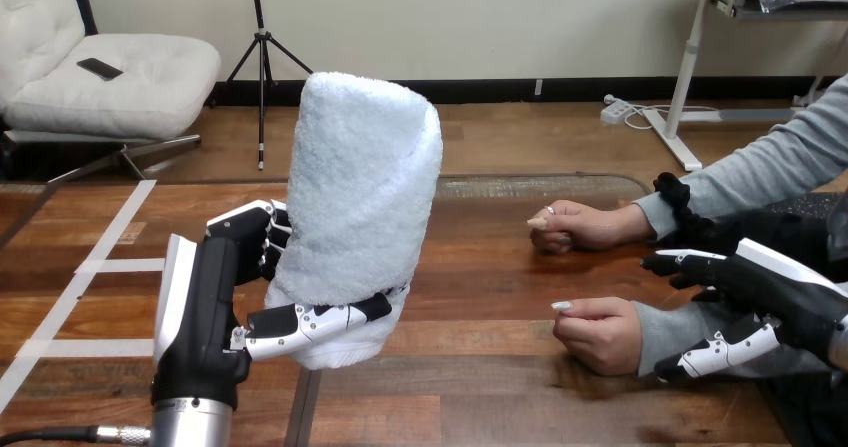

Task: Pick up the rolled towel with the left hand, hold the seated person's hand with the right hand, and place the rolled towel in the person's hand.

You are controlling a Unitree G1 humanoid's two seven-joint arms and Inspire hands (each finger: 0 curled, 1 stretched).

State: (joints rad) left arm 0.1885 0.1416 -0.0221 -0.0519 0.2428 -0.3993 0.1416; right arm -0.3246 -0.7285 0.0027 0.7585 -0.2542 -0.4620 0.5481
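While its silver forearm is standing upright at the view's lower left, left hand (215, 307): clasping the rolled towel (362, 197), palm facing right and white back shell facing left.
Left thumb (318, 321): lying across the lower front of the roll and pressing into the pile.
Left fingers (272, 239): curling round the roll's left side and going out of sight behind it.
Rolled towel: white and fluffy, standing on end in the left hand's grasp, its top leaning slightly to the right; its lower end is sitting just under the thumb, and I cannot tell whether it is hanging clear of the table (480, 397) or touching it.
Right hand (775, 292): showing at the right edge, fingers lying fairly straight and pointing left, thumb spreading away below them, holding nothing.
Right hand and sleeve: the grey sleeve (665, 327) behind the person's nearer hand (600, 332) is lying between the right fingers (680, 263) and the right thumb (718, 352); whether either is touching it I cannot tell.
Person's nearer hand: resting on the table as a loose fist, well apart from the towel.
Person's farther hand (575, 227): also resting closed on the table, beyond the nearer one, to the right of the towel.
Table: wooden, lying under everything named; white tape strips (125, 265) are running across its left part.
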